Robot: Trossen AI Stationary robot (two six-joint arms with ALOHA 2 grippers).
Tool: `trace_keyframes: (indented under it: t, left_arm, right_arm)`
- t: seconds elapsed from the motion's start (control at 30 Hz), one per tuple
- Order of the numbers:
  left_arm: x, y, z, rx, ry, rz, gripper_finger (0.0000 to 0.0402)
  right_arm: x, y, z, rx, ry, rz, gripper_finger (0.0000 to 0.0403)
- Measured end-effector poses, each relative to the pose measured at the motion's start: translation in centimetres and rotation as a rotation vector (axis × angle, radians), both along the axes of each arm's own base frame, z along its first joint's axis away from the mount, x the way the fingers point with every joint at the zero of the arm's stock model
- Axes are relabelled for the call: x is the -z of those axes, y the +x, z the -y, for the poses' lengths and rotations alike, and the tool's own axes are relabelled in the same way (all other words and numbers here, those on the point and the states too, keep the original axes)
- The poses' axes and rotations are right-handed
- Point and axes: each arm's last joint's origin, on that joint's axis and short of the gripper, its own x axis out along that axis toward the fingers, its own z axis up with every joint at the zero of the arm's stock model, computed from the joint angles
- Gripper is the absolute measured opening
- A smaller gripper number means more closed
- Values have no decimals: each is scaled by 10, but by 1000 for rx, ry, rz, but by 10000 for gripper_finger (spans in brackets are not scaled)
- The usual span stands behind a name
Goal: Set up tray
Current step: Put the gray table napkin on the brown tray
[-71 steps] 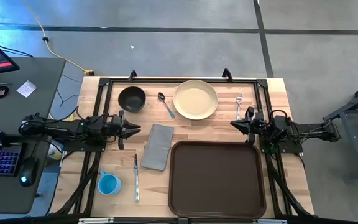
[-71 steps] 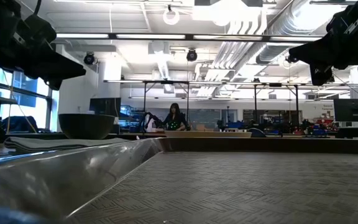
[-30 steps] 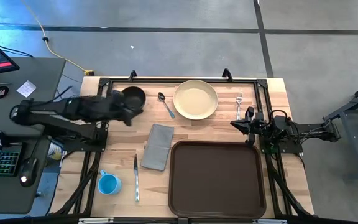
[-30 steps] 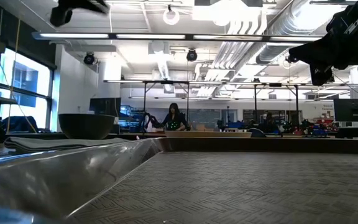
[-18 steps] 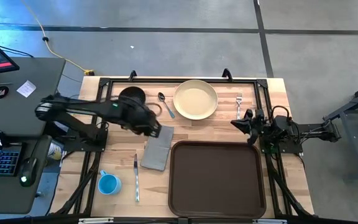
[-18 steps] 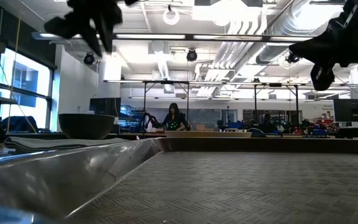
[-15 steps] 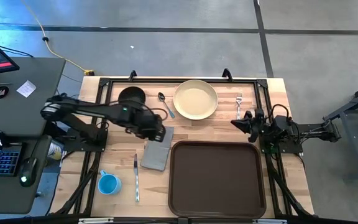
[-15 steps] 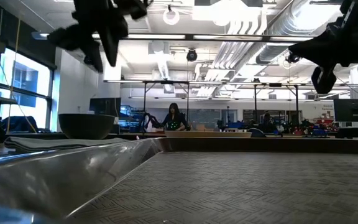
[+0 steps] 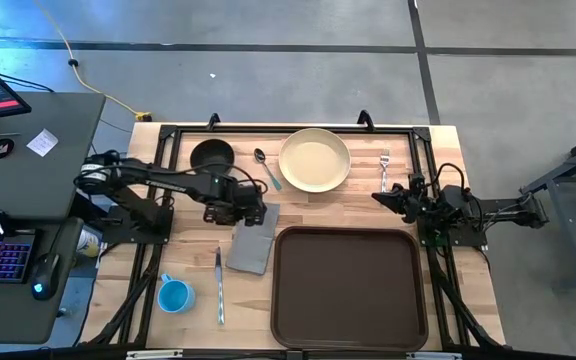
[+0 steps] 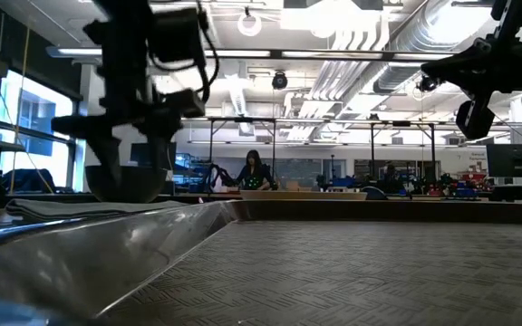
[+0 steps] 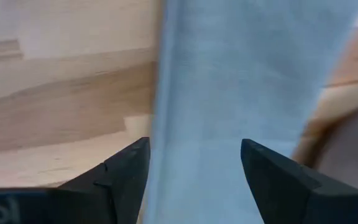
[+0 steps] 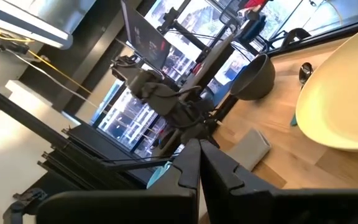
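We count one brown tray (image 9: 349,288), one yellow plate (image 9: 314,160), one black bowl (image 9: 211,155), one grey napkin (image 9: 252,243), one blue cup (image 9: 176,296), one spoon (image 9: 266,167), one fork (image 9: 385,167), one knife (image 9: 219,287).

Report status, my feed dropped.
Left hand open over napkin. Right hand shut, parked beside fork. Tray bare, nothing blocking.
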Motion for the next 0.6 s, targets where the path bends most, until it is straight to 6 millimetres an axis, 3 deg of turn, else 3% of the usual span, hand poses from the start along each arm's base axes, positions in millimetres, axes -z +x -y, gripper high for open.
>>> trace_keyframes:
  t: [0.43, 0.6]
  left_arm:
    - [46, -19, -5, -24, -98, 58, 221]
    - [49, -17, -5, -33, -112, 109, 191]
  right_arm:
    - [0, 0, -1, -48, 4, 3, 0]
    - [0, 0, -1, -48, 5, 3, 0]
